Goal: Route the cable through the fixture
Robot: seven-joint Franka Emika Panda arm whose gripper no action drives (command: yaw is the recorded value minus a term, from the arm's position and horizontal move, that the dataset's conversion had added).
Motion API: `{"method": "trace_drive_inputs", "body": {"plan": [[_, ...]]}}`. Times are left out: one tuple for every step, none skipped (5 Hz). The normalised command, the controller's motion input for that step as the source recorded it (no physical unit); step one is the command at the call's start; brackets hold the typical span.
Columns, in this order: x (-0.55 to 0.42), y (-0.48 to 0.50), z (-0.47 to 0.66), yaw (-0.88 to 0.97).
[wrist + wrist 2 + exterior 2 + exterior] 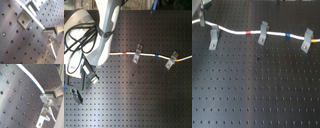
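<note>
Cable: a white cable (239,31) runs across the far part of the black perforated bench (252,90) in the first exterior view, from that first exterior view's left edge to its right edge.
Cable marks: a red band (248,32) lies just before the middle clip, and a blue band (287,35) lies between the middle clip and the right one.
Left clip: a grey metal bracket (213,39) stands at the cable, and the cable crosses its top.
Middle clip: a second bracket (263,33) holds the cable in its upper end.
Right clip: a third bracket (307,41) stands near the first exterior view's right edge, with the cable passing at its top.
Arm: in the second exterior view the white Panda arm (101,35) fills the second exterior view's left side, with black hoses (76,40) looped beside it; it covers the left clip and that end of the cable.
Tool: the tool (50,33) shows in both wrist views as grey metal parts right at the white cable (35,18), near a green mark on it.
Tool state: I cannot tell how far open it stands, nor whether it has hold of the cable.
Close bracket: in the first wrist view a grey bracket (24,20) sits on the bench touching the cable.
</note>
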Motion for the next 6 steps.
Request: {"method": "trace_drive_inputs", "body": {"plan": [[-0.053, -0.339, -0.4, 0.15], [-0.016, -0.08, -0.37, 0.23], [0.12, 0.558, 0.15, 0.0], [0.073, 0.492, 0.38, -0.09], [0.0, 0.0, 0.02, 0.0], [-0.017, -0.085, 0.31, 0.0]]}}
